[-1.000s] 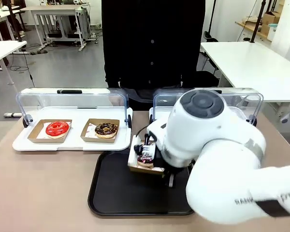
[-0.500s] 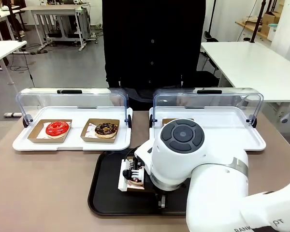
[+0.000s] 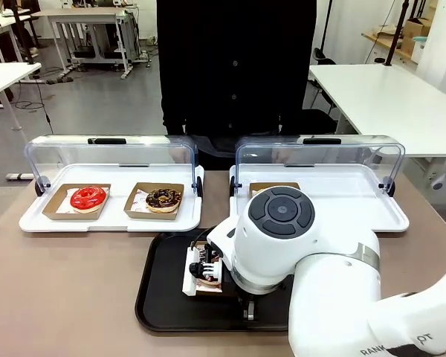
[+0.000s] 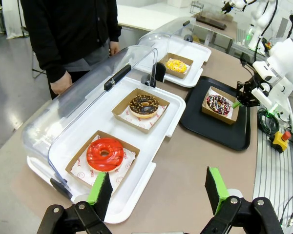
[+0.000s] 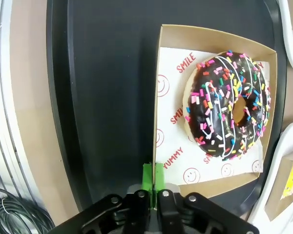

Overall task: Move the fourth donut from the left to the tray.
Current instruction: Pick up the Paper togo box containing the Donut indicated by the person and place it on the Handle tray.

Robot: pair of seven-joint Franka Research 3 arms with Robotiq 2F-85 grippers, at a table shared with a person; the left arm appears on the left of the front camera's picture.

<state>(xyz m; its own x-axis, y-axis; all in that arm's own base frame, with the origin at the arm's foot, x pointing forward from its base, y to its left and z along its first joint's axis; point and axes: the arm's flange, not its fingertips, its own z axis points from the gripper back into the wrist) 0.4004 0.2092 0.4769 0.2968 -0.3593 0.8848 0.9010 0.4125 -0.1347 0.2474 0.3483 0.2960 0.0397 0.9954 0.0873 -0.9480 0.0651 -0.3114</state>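
Two words, "SMILE" and "YUMMY", on holder paper [image 5: 172,146]

- grey floor [image 3: 97,104] behind the brown tabletop [image 3: 67,290]
- white tables: one far right [image 3: 386,100], more at far left [image 3: 85,18]
- cables trailing on the floor [image 3: 41,78]
- cardboard boxes on a shelf, top right [image 3: 416,33]

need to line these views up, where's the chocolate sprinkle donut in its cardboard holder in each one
Front view: the fourth donut sits low centre, beside the right arm.
Left wrist view: upper right, with the right gripper at its holder.
Right wrist view: right of centre, above the green pads.
Shared landmark: the tray beneath it.
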